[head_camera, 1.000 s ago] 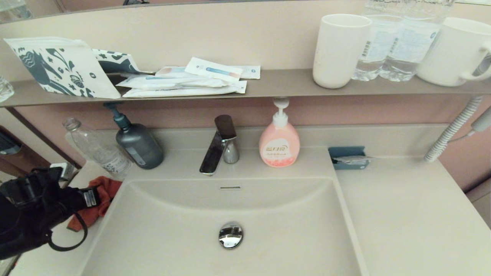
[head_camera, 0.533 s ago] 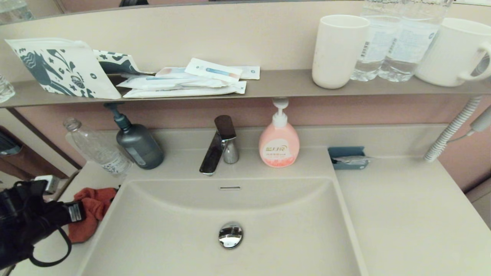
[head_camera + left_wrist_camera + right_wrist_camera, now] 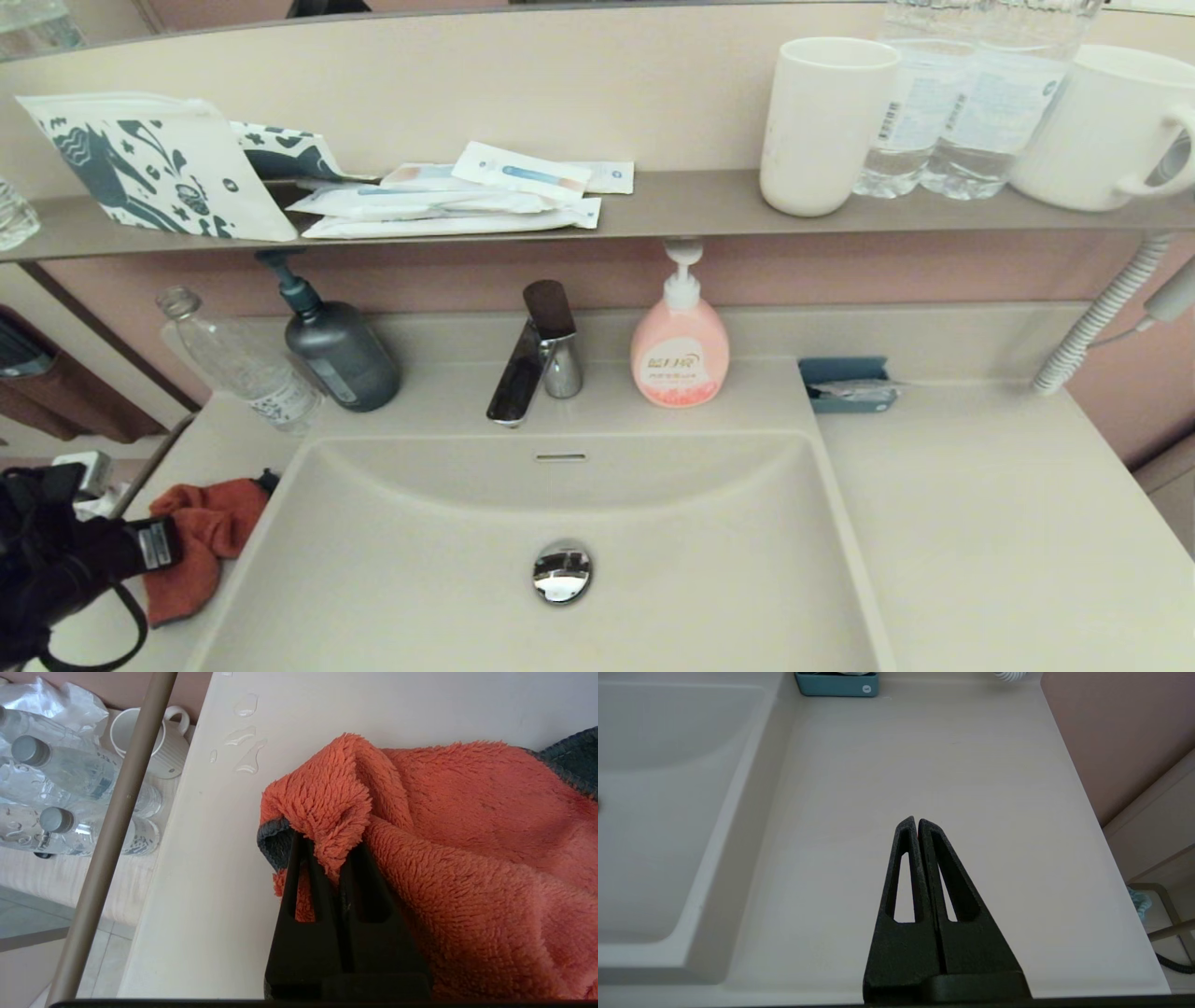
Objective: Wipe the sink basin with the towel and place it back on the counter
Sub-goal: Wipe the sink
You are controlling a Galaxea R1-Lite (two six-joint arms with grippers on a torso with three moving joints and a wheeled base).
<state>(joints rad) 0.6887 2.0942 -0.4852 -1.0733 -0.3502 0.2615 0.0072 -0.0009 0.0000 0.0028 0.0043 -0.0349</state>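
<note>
The orange-red towel [image 3: 213,523] lies bunched on the left strip of the beige counter [image 3: 233,425], just outside the sink basin [image 3: 653,523]. My left gripper [image 3: 161,549] is at the towel's near-left end. In the left wrist view that gripper [image 3: 327,842] is shut, pinching a fold of the towel [image 3: 467,835] over the counter [image 3: 219,868]. The basin holds only its chrome drain plug [image 3: 561,571] and overflow slot [image 3: 560,457]. My right gripper [image 3: 916,821] hovers shut and empty over the right counter [image 3: 924,756]; the head view does not show it.
Behind the basin stand a clear bottle [image 3: 238,364], a grey pump bottle [image 3: 338,353], the faucet [image 3: 534,359] and a pink soap bottle [image 3: 680,347]. A blue tray [image 3: 848,385] sits on the right counter. A metal rail [image 3: 117,821] runs past the counter's left edge.
My left arm has drawn back toward the lower left, dragging the towel along the left counter, away from the basin's back corner. The right arm has not moved.
</note>
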